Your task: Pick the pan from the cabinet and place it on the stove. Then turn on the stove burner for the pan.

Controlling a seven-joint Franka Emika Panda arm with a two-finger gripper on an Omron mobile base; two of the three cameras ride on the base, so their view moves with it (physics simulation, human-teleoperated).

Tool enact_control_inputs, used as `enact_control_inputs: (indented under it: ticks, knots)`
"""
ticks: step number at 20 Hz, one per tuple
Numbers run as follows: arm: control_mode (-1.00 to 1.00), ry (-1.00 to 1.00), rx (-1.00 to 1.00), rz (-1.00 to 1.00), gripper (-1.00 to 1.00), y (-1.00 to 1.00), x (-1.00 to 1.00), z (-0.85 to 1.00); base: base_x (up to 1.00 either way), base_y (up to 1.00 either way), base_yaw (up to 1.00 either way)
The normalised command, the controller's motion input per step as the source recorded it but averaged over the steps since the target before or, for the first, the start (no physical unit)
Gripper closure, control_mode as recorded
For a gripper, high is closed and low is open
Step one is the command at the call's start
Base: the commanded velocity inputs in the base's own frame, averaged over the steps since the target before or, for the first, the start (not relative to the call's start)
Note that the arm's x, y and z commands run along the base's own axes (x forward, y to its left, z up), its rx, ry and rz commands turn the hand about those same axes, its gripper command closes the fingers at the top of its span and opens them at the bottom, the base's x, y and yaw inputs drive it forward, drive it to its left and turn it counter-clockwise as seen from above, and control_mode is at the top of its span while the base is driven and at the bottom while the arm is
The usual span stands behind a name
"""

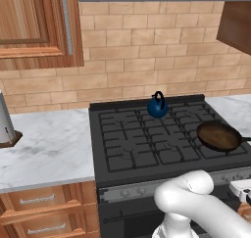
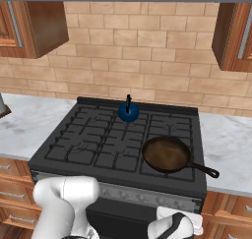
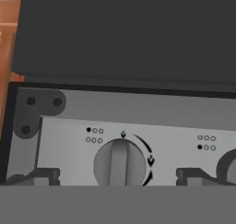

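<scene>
Hand view: the gripper [image 3: 118, 177] faces the stove's front strip, its jaws spread wide with one round knob [image 3: 119, 163] centred between the fingertips [image 3: 44, 176], free room on both sides, nothing held. The pan [image 2: 166, 153] sits on the stove [image 2: 98, 139] at its front right, handle overhanging the right edge, well apart from the blue kettle [image 2: 128, 112]. The arm reaches low before the range.
</scene>
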Motion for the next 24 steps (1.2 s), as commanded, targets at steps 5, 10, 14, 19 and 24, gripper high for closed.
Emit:
enact_control_inputs:
  ticks: [5, 10, 14, 19, 24]
  knots:
    - [-1.00, 0.00, 0.00, 0.00, -1.00, 0.00, 0.13, -0.07, 0.00, 0.00, 0.00]
    - [-1.00, 0.00, 0.00, 0.00, 1.00, 0.00, 0.09, -0.08, 0.00, 0.00, 0.00]
    - [-1.00, 0.00, 0.00, 0.00, 1.00, 0.00, 0.18, -0.09, 0.00, 0.00, 0.00]
    - [-1.00, 0.00, 0.00, 0.00, 1.00, 0.00, 0.14, -0.01, 0.00, 0.00, 0.00]
    - [-1.00, 0.00, 0.00, 0.00, 1.00, -0.06, 0.01, 0.00, 0.00, 0.00, 0.00]
